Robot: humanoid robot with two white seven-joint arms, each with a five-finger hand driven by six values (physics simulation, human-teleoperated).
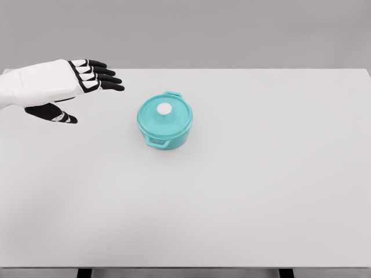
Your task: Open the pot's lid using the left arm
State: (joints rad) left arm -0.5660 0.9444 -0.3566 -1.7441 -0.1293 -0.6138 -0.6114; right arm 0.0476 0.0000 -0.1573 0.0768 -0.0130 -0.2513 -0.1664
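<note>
While the round turquoise pot [165, 121] sits a little left of the middle of the flat white counter [261, 191], the left hand [69, 87] hovers off to its left, above the counter's far left part and clear of the pot. The white forearm comes in from the left edge, and the black fingers [103, 79] point straight toward the right, stretched out side by side, with the thumb [52, 113] hanging apart below them. Nothing is held there; the hand is spread and empty.

On the pot, the turquoise lid [165, 113] is seated flat and closed on the rim, with a small white round knob [164, 108] at its centre. Two little loop handles show, one at the far right side of the pot and one at the near left side. There's a visible gap between the fingertips and the pot's near wall, no contact at all. The pot stands upright on the counter.
</note>
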